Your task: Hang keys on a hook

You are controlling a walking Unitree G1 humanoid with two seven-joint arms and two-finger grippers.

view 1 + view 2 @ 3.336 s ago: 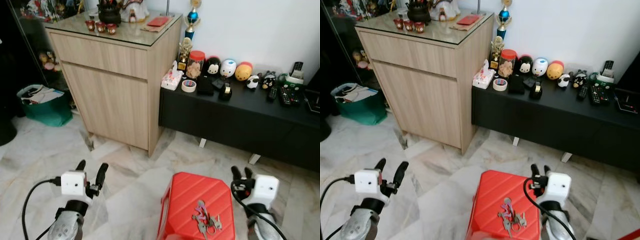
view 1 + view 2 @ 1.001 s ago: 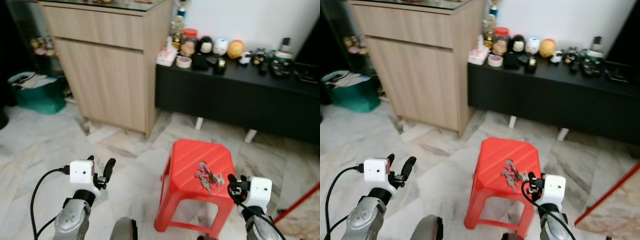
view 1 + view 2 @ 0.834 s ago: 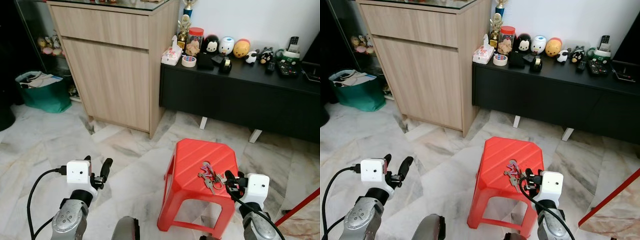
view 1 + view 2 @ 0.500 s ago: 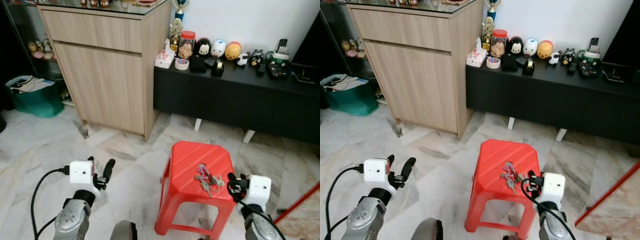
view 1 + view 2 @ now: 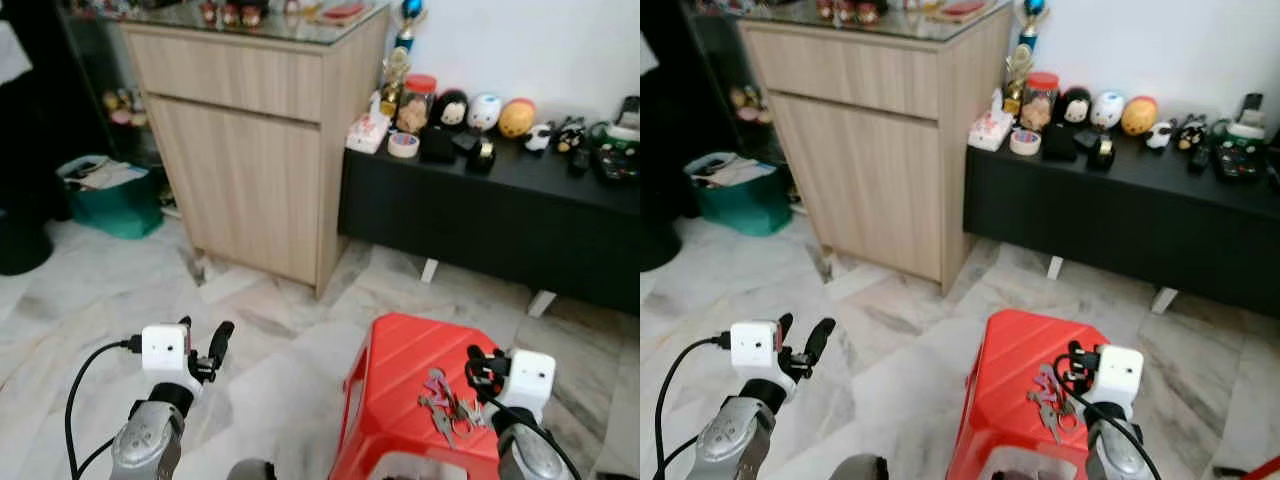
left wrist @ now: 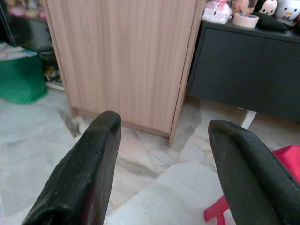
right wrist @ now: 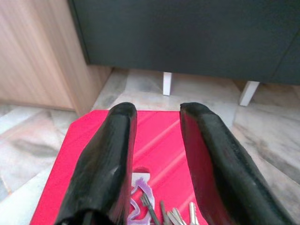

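1. Your keys lie in a loose bunch on the red stool, lower right of the left eye view, with a purple tag among them.
2. Your right end effector sits just beside the keys, at the stool's right edge; its fingers are spread apart over the stool top and grip nothing.
3. Your left end effector is at lower left, over the marble floor, well apart from the stool; its fingers are wide apart and empty.
4. At upper left you see a wooden cabinet; to its right a black tabletop carries small figures and a tape roll.
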